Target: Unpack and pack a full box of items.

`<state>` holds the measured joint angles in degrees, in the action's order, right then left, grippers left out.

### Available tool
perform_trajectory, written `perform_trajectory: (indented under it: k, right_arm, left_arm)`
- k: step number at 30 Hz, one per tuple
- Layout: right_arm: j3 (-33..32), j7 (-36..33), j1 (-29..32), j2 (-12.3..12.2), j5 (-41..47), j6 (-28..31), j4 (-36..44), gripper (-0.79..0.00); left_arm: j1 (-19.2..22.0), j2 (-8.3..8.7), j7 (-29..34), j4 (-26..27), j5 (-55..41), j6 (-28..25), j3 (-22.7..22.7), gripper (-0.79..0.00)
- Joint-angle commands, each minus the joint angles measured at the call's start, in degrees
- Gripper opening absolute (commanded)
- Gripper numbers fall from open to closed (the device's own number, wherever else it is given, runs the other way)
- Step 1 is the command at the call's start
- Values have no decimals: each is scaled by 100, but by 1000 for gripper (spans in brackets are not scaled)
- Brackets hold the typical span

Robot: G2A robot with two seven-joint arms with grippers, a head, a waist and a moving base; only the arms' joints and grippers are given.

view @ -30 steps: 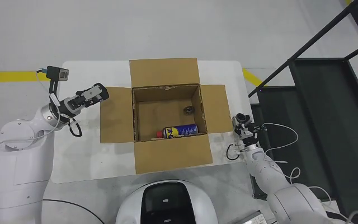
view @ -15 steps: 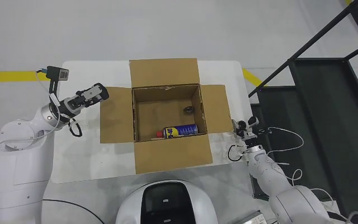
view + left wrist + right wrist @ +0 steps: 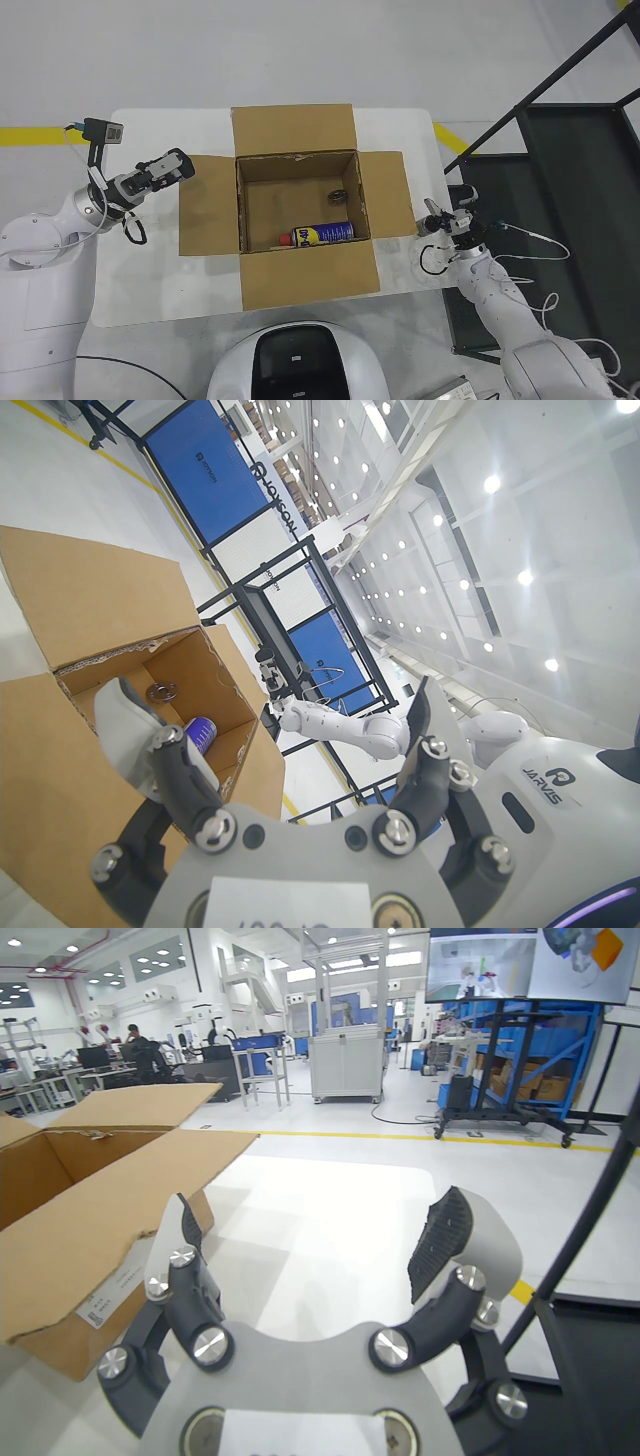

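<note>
The white table [image 3: 140, 285] takes up the middle of the top view, and on it the cardboard box [image 3: 295, 128] sits at centre frame with all four flaps folded outward.

The left gripper [image 3: 180, 165] hangs at centre left, off the box's left flap, its fingers spread with nothing between them. The right gripper [image 3: 430, 220] is at centre right, just past the right flap, likewise spread wide and empty.

Inside the box, a spray can [image 3: 322, 235] lies on its side against the lower wall; a small metal ring [image 3: 339, 195] rests near the right wall.

With two items in the box and one out on the table, either stage is plausible — unpacking nearly done or packing barely begun.

The can wears a blue-and-yellow printed label, and a white sticker [image 3: 107, 1295] with small print sits on the box's outer wall below the right flap.
</note>
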<state>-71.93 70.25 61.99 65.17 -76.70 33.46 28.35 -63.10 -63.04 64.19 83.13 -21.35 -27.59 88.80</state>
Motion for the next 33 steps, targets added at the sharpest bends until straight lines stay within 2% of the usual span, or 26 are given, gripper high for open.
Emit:
perform_trajectory:
  k: [1,8,22,27,30,33]
  right_arm:
    - [-45,-222,155,-71,-131,84,452,0]
    - [-548,-999,1006,-304,16,229,2278,0]
    - [-547,-1044,1036,-303,33,226,2251,0]
    - [-832,-1583,1223,-404,-53,228,2804,0]
    - [-1161,-2134,1343,-529,-355,308,3584,0]
    - [-1408,-3024,1520,-622,-559,503,4548,0]
  left_arm:
    - [0,0,0,0,0,0,0,0]
    - [0,0,0,0,0,0,0,0]
    - [0,0,0,0,0,0,0,0]
    - [0,0,0,0,0,0,0,0]
    - [0,0,0,0,0,0,0,0]
    - [0,0,0,0,0,0,0,0]
